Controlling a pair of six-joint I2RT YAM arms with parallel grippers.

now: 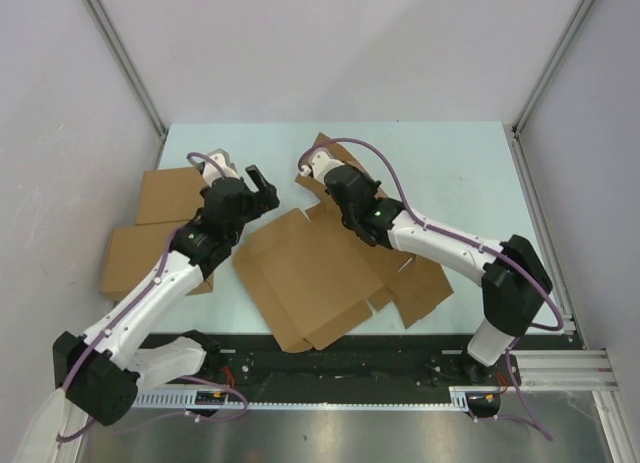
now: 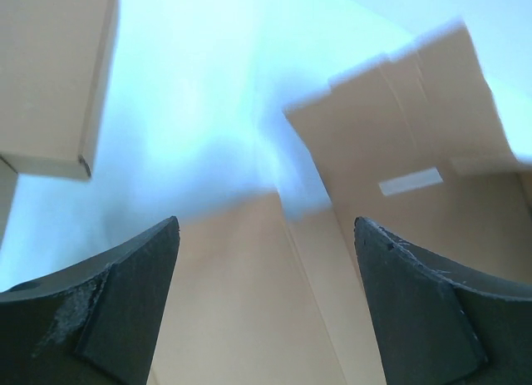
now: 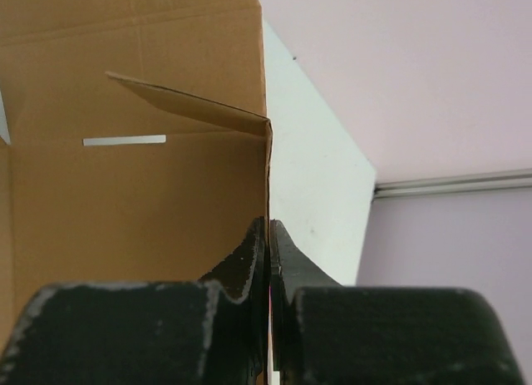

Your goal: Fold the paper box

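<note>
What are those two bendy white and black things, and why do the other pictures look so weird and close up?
Those are two robot arms, seen from a camera up above. Each arm ends in a gripper, a little hand with two fingers. The close-up pictures come from small cameras on the arms' wrists, so you see the black fingers right in front.

On the pale table lies the paper box, a flat brown cardboard sheet with flaps and slits, not folded up yet. At the left lie two finished brown boxes.

The left gripper has its fingers wide apart and holds nothing; its camera looks down at the cardboard between them. The right gripper is squeezed shut on the edge of a cardboard flap, pinching it between its fingers and standing that flap up.
</note>
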